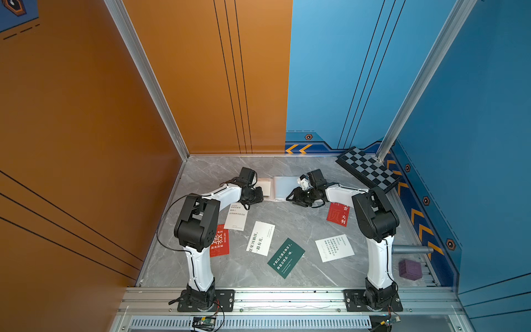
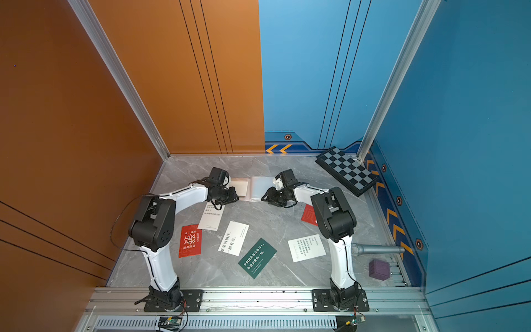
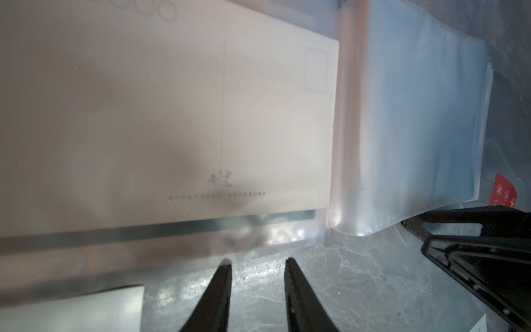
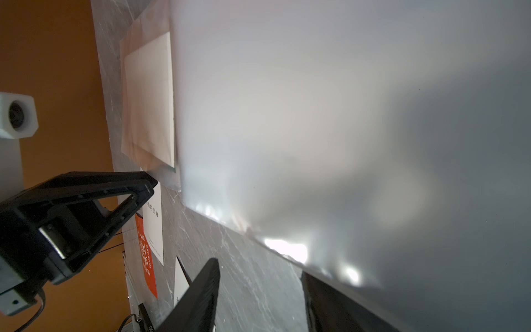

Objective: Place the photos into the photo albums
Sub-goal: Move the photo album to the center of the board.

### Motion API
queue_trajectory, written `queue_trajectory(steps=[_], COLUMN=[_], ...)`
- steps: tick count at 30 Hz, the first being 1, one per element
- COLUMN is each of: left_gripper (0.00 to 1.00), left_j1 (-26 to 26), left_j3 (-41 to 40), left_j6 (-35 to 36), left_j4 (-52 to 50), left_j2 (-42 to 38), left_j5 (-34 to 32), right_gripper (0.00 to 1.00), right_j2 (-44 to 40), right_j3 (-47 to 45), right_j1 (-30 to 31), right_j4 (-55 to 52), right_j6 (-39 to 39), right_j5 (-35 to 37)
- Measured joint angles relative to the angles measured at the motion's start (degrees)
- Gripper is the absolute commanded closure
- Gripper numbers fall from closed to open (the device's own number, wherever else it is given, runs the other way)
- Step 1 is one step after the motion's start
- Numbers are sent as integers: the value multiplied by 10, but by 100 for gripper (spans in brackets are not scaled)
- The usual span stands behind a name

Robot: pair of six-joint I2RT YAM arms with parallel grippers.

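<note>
The album (image 1: 283, 188) lies open at the back of the worktop (image 1: 301, 222); 6 photos (image 1: 260, 238) lie loose nearer. Left hand (image 3: 257, 261) and right hand (image 4: 258, 267) sit partly open, empty, at its near edge. A nudge could crumple the clear page (image 3: 402, 129) or shove the album.

Album sleeves (image 3: 408, 129): clr plastic, glossy, wrinkled. Cards (image 1: 260, 238): paper, matt. Table (image 1: 301, 224): marble-look, smooth w/ slight sheen. Front rail (image 1: 287, 296): bare metal, ribbed.
</note>
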Motion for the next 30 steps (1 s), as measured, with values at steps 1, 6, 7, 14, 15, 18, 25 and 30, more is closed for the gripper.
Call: queue_trajectory(steps=[1, 6, 7, 14, 15, 18, 25, 30], left_gripper=[66, 66, 66, 66, 66, 67, 66, 65], left_j1=[1, 10, 14, 44, 46, 45, 45, 28], left_j3=[5, 24, 28, 51, 51, 45, -45, -104], left_j6=[0, 4, 5, 7, 7, 7, 6, 17], left_j4=[-2, -15, -17, -38, -42, -54, -70, -74], left_j2=[1, 4, 5, 5, 3, -12, -128, -205], left_j5=[0, 1, 3, 11, 12, 14, 15, -8], right_gripper=[50, 49, 49, 49, 49, 48, 47, 46], right_j2=[2, 13, 13, 13, 13, 13, 12, 13], right_j3=[4, 29, 32, 55, 58, 71, 131, 175], right_j1=[-1, -8, -9, -12, -10, -4, 24, 46], right_j4=[-1, -19, -22, -58, -64, -85, -144, -162], right_j6=[0, 4, 4, 5, 4, 1, -23, -35], right_j5=[0, -1, -1, -1, -1, -2, -12, -26])
